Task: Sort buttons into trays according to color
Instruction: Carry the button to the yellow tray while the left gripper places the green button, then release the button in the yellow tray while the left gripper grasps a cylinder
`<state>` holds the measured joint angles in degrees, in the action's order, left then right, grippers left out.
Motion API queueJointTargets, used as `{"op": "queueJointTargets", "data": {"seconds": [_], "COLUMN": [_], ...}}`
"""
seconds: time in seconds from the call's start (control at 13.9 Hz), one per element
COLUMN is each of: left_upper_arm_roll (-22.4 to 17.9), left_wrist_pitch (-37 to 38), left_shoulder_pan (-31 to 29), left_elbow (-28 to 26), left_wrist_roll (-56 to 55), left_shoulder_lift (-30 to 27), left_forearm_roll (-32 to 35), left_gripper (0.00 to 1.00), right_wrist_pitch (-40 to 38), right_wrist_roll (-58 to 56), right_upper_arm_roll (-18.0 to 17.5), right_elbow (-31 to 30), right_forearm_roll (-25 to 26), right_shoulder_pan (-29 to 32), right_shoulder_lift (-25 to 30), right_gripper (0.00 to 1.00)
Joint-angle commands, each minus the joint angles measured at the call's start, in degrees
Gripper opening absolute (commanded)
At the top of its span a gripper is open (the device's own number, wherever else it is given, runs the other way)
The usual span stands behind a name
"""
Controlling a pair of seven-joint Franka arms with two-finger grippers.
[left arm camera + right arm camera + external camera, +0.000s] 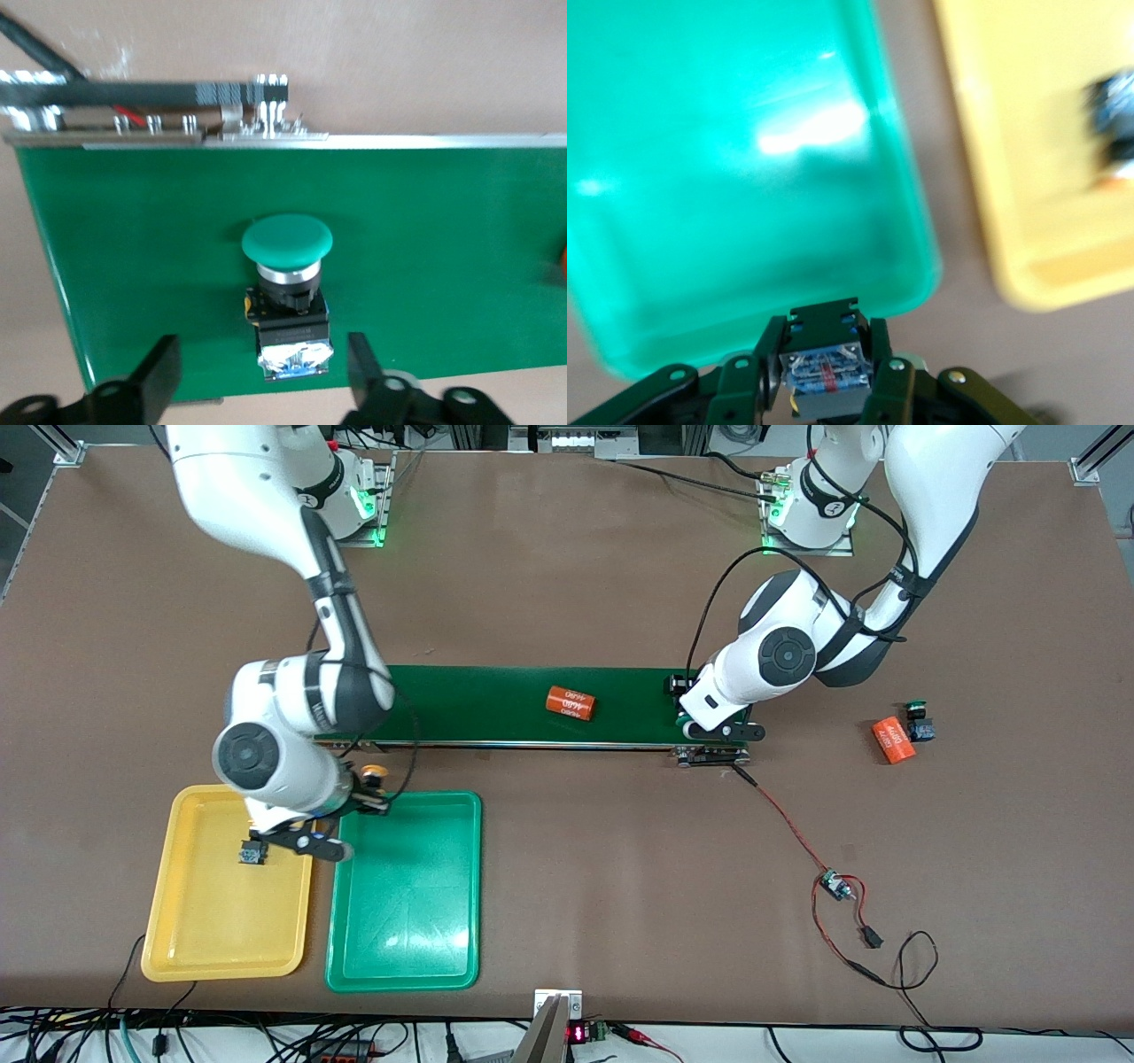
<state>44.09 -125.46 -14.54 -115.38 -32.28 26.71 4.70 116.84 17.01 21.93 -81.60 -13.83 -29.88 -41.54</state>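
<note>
Buttons: one green-capped button [286,297] lies on the dark-green conveyor belt [496,707] at the left arm's end, cap pointing toward the belt's nearer edge. Left gripper [266,390] hangs just over it w/ fingers [155,376] spread, one either side of the button body, not touching it.

Right gripper [826,376] is over the table just by the belt-side rim of the green tray [403,895], near the gap between that tray and the yellow tray [221,921]. Its fingers are pinched on a button body [824,363]; a yellow-orange cap [374,772] sticks out on the belt side.

Another button [253,853] sits inside the yellow tray, in the half nearer the belt; cap colour can't tell. Green tray lies beside the yellow one, both nearer the front camera than the belt.

Off the belt's left-arm end, on the bare table: a 4th button [919,722] w/ green cap, just beside an orange cylinder [892,740]. A 2nd orange cylinder [570,702] lies mid-belt. Small board w/ red and black wires [837,887] sits nearer the camera than the belt.
</note>
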Motion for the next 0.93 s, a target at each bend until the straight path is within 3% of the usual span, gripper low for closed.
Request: {"op": "queueJointTargets", "data": {"seconds": [0.0,0.29,0.5,0.72,0.86], "left_upper_arm_roll": [-0.8,-9.5,-17.1,-26.3,-29.8], "left_wrist_pitch": [0.7,0.7,0.8,0.2,0.1], "left_shoulder_pan": [-0.8,-2.8,-2.8,-2.9,-2.9], "left_elbow": [0.8,0.3,0.1,0.2,0.2], "left_wrist_roll": [0.3,1.4,4.0,14.9,16.1], "left_shoulder_lift": [-5.6,-10.6,-10.8,-8.6,-7.6], "left_forearm_roll": [-1.0,-0.9,-0.7,-0.7,-0.6], "left_gripper": [1.00,1.00,1.00,1.00,1.00], "right_wrist_pitch": [1.6,5.4,8.5,9.7,9.7], "right_wrist_roll": [-10.5,-15.3,-18.4,-20.7,-20.8], "right_upper_arm_roll": [-0.5,-0.5,-0.6,-0.6,-0.6], "right_elbow": [2.1,2.1,2.1,2.1,2.1], "right_forearm_roll": [2.7,8.8,9.2,9.1,9.1], "right_shoulder_pan": [4.1,5.4,7.5,9.4,9.4], "right_shoulder_lift": [-1.9,-4.0,-7.1,-8.3,-8.4], "right_gripper": [0.00,0.00,0.00,0.00,0.00]}}
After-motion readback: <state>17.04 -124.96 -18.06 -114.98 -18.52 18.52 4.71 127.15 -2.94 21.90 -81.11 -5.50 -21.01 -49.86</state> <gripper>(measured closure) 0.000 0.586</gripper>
